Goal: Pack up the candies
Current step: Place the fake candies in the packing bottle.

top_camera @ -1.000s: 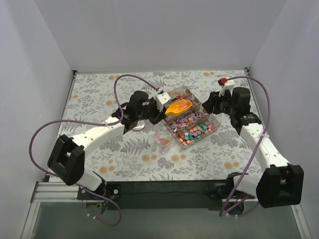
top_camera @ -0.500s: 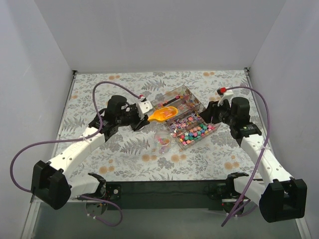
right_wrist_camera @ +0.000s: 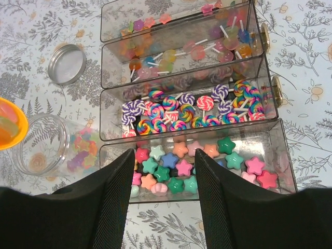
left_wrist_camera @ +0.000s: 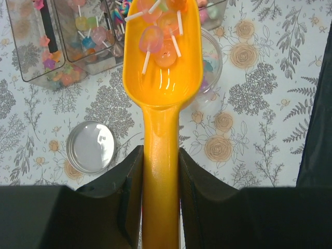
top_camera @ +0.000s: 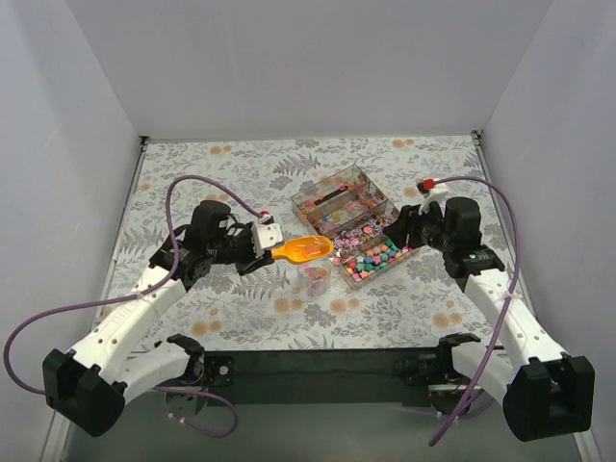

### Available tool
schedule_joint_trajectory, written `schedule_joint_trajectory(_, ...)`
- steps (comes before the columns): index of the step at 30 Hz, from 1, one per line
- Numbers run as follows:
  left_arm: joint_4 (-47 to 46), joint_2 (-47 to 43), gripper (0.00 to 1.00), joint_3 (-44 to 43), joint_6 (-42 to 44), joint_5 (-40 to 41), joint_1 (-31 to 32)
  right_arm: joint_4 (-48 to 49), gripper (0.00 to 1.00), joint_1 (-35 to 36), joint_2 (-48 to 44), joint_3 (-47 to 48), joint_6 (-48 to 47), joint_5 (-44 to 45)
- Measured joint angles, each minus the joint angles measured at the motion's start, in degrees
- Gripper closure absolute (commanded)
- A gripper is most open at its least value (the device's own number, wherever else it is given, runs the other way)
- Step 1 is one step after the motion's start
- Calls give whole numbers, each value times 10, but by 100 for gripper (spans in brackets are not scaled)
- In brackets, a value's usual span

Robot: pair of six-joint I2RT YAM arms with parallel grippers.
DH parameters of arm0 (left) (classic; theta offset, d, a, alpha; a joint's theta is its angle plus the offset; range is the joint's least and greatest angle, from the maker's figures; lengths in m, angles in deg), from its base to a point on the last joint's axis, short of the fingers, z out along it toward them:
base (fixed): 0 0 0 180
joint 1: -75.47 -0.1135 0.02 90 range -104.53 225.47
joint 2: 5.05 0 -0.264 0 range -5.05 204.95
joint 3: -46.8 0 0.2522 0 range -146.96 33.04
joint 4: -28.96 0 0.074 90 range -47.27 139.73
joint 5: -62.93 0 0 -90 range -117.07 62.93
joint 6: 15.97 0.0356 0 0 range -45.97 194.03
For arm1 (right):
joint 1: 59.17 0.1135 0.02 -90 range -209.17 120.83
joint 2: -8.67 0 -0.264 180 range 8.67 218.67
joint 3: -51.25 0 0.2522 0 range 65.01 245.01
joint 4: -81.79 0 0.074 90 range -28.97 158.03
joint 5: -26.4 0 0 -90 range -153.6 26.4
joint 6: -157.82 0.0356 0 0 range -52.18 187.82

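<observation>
My left gripper (top_camera: 262,248) (left_wrist_camera: 161,155) is shut on the handle of the orange scoop (top_camera: 306,249) (left_wrist_camera: 162,78). The scoop bowl holds a few pink and orange lollipop candies (left_wrist_camera: 158,44) and hangs over the open clear jar (top_camera: 315,277) (left_wrist_camera: 210,65). The jar (right_wrist_camera: 49,148) has some mixed-colour candies in its bottom. The clear compartment box (top_camera: 354,226) (right_wrist_camera: 275,93) holds star candies (right_wrist_camera: 176,168), swirl lollipops (right_wrist_camera: 179,111) and flat lollipops. My right gripper (top_camera: 404,231) (right_wrist_camera: 165,161) is open and empty, high above the right-hand end of the box.
The jar's round metal lid (top_camera: 269,245) (left_wrist_camera: 91,147) (right_wrist_camera: 67,64) lies on the flowered tablecloth left of the box. White walls enclose the table on three sides.
My left arm has drawn the loaded scoop out of the box, nearer and to the left, until it is over the jar. My right gripper has shifted slightly nearer.
</observation>
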Motion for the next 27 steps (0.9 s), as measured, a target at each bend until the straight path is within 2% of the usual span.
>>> schedule_joint_trajectory(16,83,-10,100,-3,33,49,0,0,40,3,-24,-5,0,16)
schedule_joint_trajectory(27,137,-9,100,-42,50,91,10,-1,37,3,-30,-16,0,28)
